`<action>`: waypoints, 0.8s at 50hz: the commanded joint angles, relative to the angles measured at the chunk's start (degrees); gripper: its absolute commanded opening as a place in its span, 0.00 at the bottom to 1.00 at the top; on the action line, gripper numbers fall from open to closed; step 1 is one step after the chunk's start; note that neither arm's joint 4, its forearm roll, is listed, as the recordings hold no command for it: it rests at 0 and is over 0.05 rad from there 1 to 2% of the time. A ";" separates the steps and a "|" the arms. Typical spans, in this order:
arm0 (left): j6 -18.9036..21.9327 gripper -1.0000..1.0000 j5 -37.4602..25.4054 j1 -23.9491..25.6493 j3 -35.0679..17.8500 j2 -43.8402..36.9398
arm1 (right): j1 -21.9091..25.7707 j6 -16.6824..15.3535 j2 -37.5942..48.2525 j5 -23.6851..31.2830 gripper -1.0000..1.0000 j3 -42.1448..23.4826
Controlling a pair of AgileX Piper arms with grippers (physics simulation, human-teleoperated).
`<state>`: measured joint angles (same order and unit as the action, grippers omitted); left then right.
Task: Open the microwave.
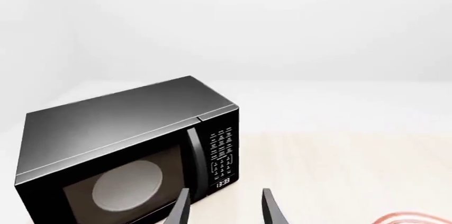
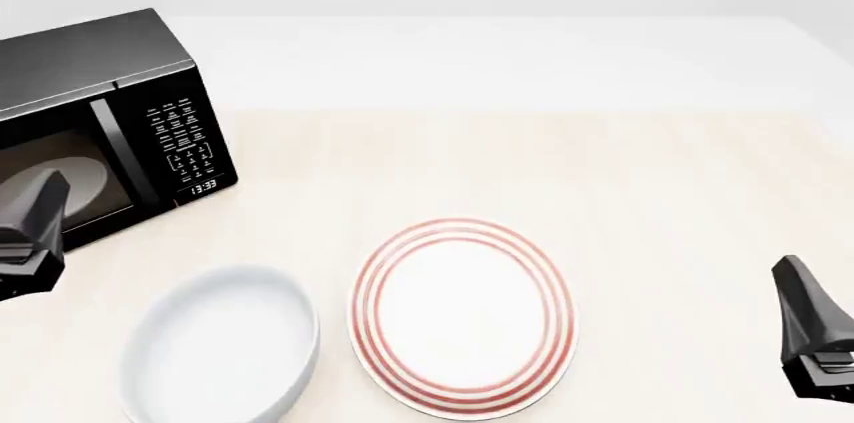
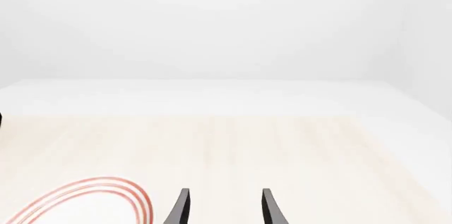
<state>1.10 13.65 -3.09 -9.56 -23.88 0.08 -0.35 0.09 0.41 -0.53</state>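
The left gripper [image 1: 224,208] hovered with its fingers spread and empty, the microwave [image 1: 130,147] just ahead of it, door shut, as far as the window showed. The right gripper [image 3: 224,208] was likewise parted and held nothing, well apart from the microwave, a red-ringed plate [image 2: 462,315] nearer to it.

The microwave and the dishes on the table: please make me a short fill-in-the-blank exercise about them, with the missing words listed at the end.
1. The door of the microwave is ____.
2. The plate has ____ rings around its rim.
3. Between the plate and the left tool stands a white ____.
4. The right tool holds ____.

Missing words: closed; red; bowl; nothing
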 commanded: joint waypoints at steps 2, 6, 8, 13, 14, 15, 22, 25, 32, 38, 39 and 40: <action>-0.61 1.00 6.84 -1.12 -1.28 -10.57 | 0.00 0.00 -0.01 0.01 1.00 0.00; -0.75 1.00 9.13 -1.40 -1.50 -13.66 | 0.01 0.00 -0.01 0.01 1.00 -0.01; -0.68 1.00 10.25 -1.81 -1.36 -14.49 | 0.00 0.01 -0.01 0.01 1.00 -0.01; -0.94 1.00 11.42 -3.38 -0.94 -15.46 | 0.01 0.00 -0.01 0.00 1.00 -0.01; -0.98 1.00 11.77 -3.45 -0.89 -15.77 | 0.00 0.02 -0.01 0.01 1.00 -0.01; -0.97 1.00 12.19 -3.47 -0.97 -16.33 | 0.00 0.01 -0.01 0.01 1.00 -0.01; 0.37 1.00 16.49 -2.61 -0.62 -19.52 | 0.00 0.00 -0.01 0.02 1.00 0.00; 0.83 1.00 18.31 -2.38 -0.48 -22.37 | 0.00 0.01 -0.01 0.01 1.00 -0.01; 1.68 1.00 21.01 -2.68 -0.46 -25.32 | 0.00 0.00 -0.01 0.01 1.00 -0.01; 1.61 1.00 24.14 -3.25 -0.88 -29.57 | 0.01 0.01 -0.01 0.02 1.00 0.00; 1.80 1.00 24.71 -3.23 -0.91 -30.27 | 0.00 0.01 -0.01 0.02 1.00 0.00; 1.75 1.00 24.75 -3.26 -1.01 -30.48 | 0.01 0.00 -0.01 0.00 1.00 -0.01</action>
<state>2.38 34.13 -5.98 -10.28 -49.06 0.09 -0.35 0.08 0.42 -0.54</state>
